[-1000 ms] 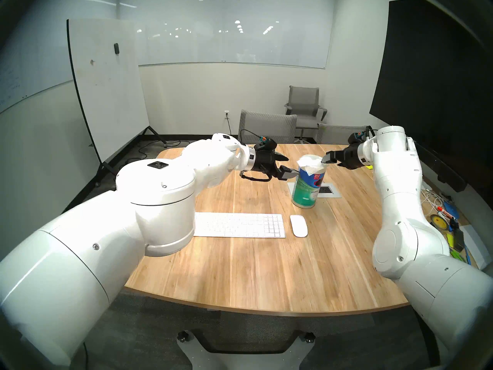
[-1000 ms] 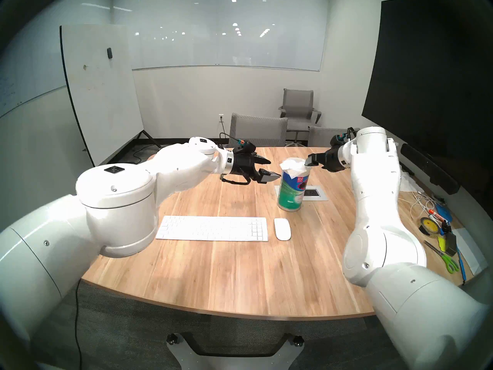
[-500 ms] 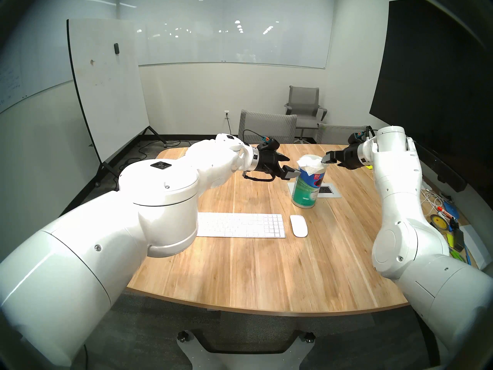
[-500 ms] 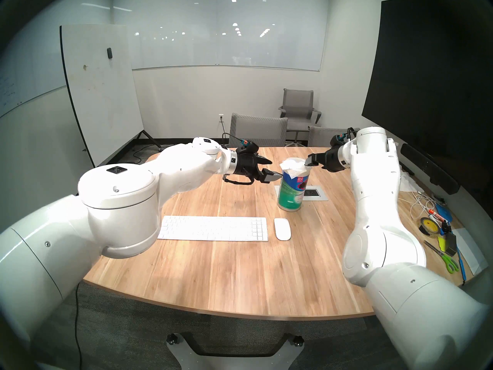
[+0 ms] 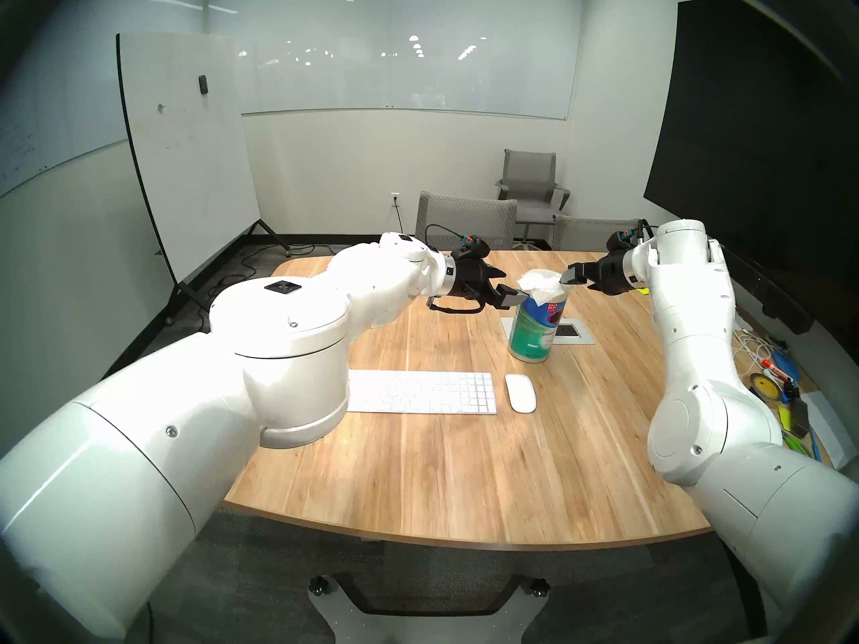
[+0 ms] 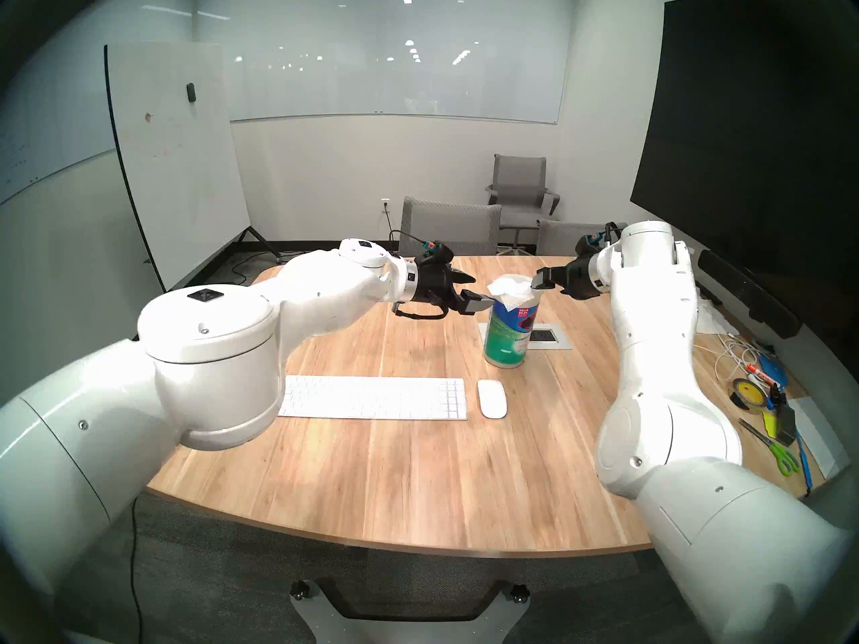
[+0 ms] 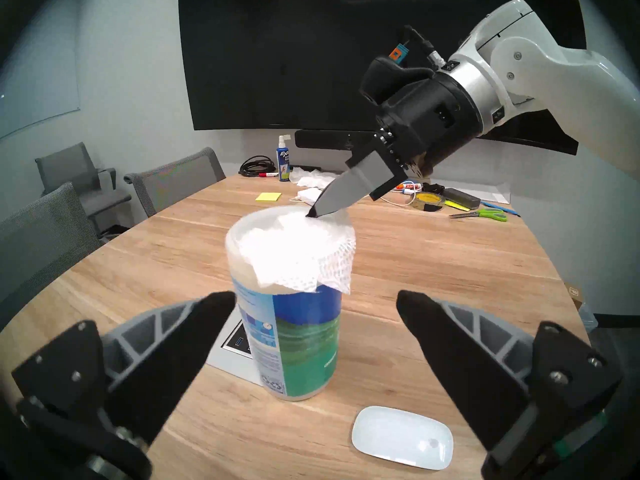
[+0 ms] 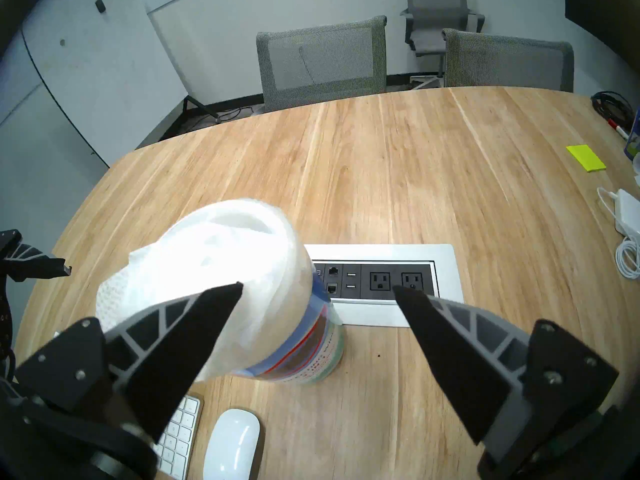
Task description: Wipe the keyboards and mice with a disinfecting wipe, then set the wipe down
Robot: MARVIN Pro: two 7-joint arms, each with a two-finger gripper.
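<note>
— Two grippers flank one canister [image 5: 534, 324]; we record both with jaws wide and nothing held. Agreed?

— Agreed. We see the left gripper [image 5: 504, 285] level with the canister's upper wall, its near finger [image 5: 513, 300] just beside the rim. From the left wrist view, the canister stands between its two spread fingers, and neither touches it.

— And the right gripper [image 5: 580, 279]?

— We note it angled down at the canister top. One fingertip [image 7: 317, 212] rests at the far edge of the wipe [image 7: 298, 254]; whether it presses into the sheet we cannot tell. Its other finger hangs clear, off to the side above the outlet panel [image 8: 381, 282].

— Position of the wipe?

— We find it bunched on the canister's top, one quilted corner draped over the rim onto the label. It has not left the canister.

— Keyboard and mouse?

— We log the keyboard [image 5: 427, 392] flat on the table [image 5: 465, 480], nearer the robot than the canister, its left end hidden behind the left arm. The mouse [image 5: 520, 393] lies just beside the keyboard's right end, apart from it, and in front of the canister. Neither gripper is near them.

— Other items?

— We note clutter at the table's right edge: tape roll [image 6: 748, 392], scissors [image 6: 781, 457], white cable [image 6: 730, 350].
</note>
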